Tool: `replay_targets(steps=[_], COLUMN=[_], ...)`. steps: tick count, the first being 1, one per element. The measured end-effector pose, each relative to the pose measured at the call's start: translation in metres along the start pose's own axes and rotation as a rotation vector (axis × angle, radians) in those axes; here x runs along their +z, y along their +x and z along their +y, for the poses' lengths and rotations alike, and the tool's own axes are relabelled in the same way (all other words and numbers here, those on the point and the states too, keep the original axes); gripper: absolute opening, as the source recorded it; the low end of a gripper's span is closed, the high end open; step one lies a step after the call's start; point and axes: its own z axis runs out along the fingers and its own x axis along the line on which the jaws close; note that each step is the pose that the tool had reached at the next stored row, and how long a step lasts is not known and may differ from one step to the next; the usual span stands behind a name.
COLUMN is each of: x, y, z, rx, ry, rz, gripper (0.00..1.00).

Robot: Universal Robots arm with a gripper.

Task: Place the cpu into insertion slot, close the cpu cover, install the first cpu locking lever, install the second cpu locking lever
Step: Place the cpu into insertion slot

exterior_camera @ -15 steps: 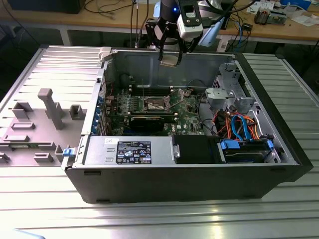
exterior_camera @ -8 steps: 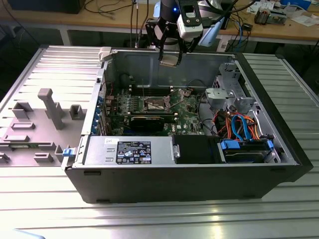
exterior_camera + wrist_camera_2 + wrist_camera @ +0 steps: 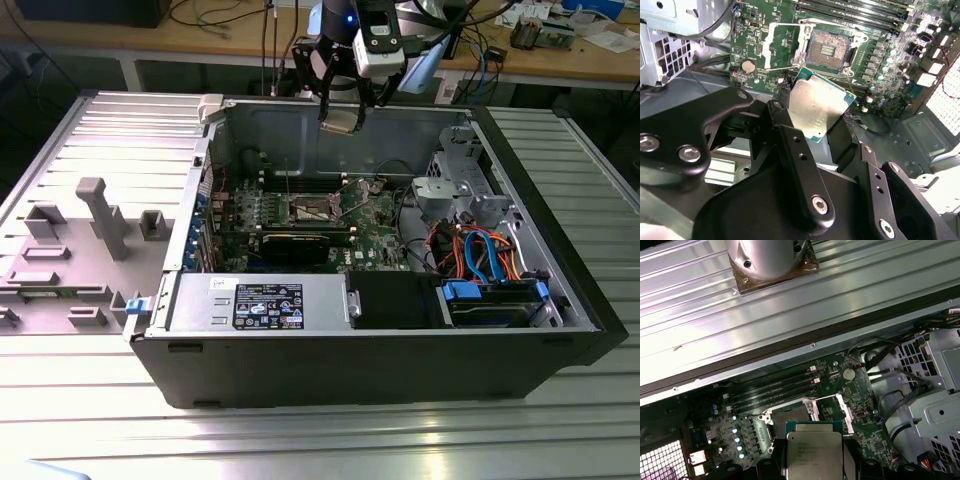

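None of the four steps is finished yet, judging from how things lie. The tool (image 3: 341, 112) hangs over the open case (image 3: 300, 350), which sits on the ribbed metal worktop (image 3: 300, 440). It pinches the cpu (image 3: 815, 102) by two opposite edges. In the second wrist view a black finger (image 3: 849, 131) presses on one side of the chip, and its partner presses on the other.

The cpu is in the air, metal top facing the camera and tilted. It is near the slot (image 3: 829, 50) but clearly apart from it. In the first wrist view the cpu (image 3: 815, 455) sits low in the picture and the slot (image 3: 792, 416) lies beyond it on the green board (image 3: 860, 440).

The slot is bare, with its contact field and silver rim exposed and no chip seated. The cover (image 3: 784, 44) is swung back beside the slot, and board shows through its window. A thin wire lever (image 3: 781, 69) lies loose by the cover, not hooked down. I cannot make out the second lever with any certainty.

So the chip is picked up and brought close. Seating it, shutting the cover and latching both levers are all left to do.
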Motion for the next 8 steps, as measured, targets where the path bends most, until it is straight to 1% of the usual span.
replay_targets(steps=[1,2,8], x=[0.0001,0.0002,0.0002], y=[0.0000,0.0000,0.0000], z=[0.0000,0.0000,0.0000], rx=[0.016,0.021,0.025], ry=[-0.0004,-0.0005,-0.0005], rz=[-0.0014,-0.0019,-0.0023], gripper=[0.54,0.54,0.54])
